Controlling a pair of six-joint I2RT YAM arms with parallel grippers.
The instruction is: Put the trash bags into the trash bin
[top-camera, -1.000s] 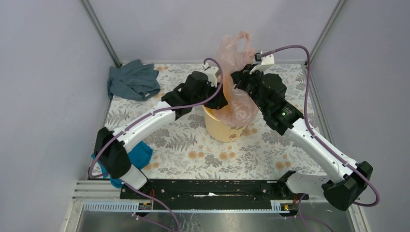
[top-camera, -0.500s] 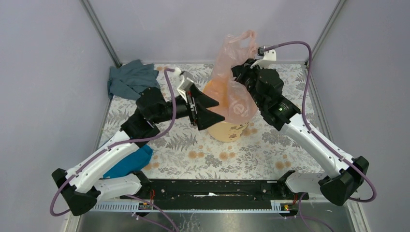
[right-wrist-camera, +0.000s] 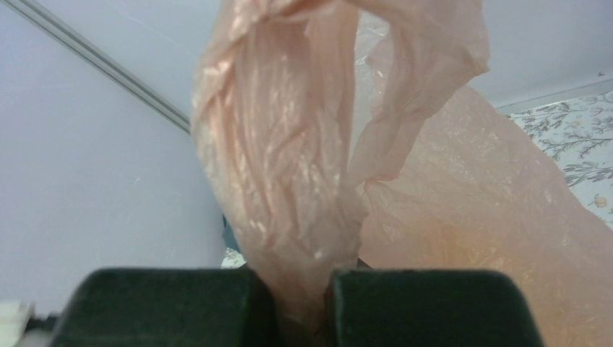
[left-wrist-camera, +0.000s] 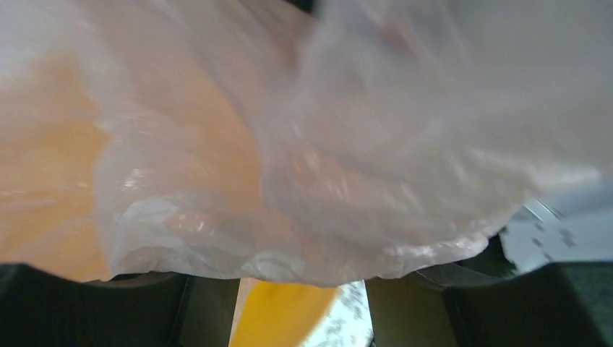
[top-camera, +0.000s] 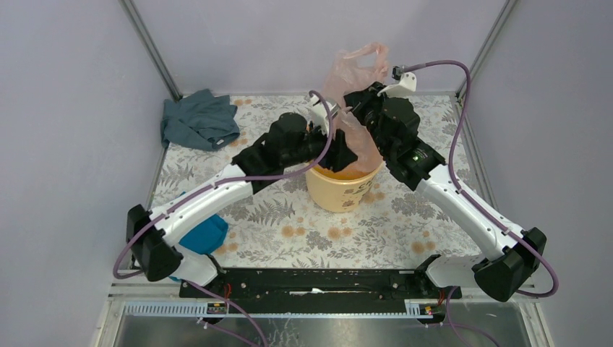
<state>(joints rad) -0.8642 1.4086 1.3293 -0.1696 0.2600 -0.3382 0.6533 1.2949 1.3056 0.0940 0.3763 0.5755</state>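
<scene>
The yellow-orange trash bin (top-camera: 345, 189) stands upright mid-table. The pale pink trash bag (top-camera: 356, 66) hangs from my right gripper (top-camera: 357, 108), which is shut on its gathered upper part (right-wrist-camera: 289, 181) above the bin's far rim. The bag's lower part drops into the bin's mouth. My left gripper (top-camera: 346, 155) is over the bin's left rim, against the bag. In the left wrist view its jaws stand wide apart, the bag's film (left-wrist-camera: 325, 144) fills the view, and the yellow bin (left-wrist-camera: 282, 318) shows between the fingers (left-wrist-camera: 94, 307). My right gripper (right-wrist-camera: 303, 311) pinches the film.
A grey-blue cloth (top-camera: 199, 121) lies at the back left corner. A bright teal cloth (top-camera: 204, 235) lies near the left arm's base. Grey walls close the table on three sides. The black base rail (top-camera: 318, 285) runs along the near edge.
My left arm drew back left with open jaws, then swung in again to the bin's rim against the bag. The bag's lower part has sunk into the bin. My right gripper rose slightly.
</scene>
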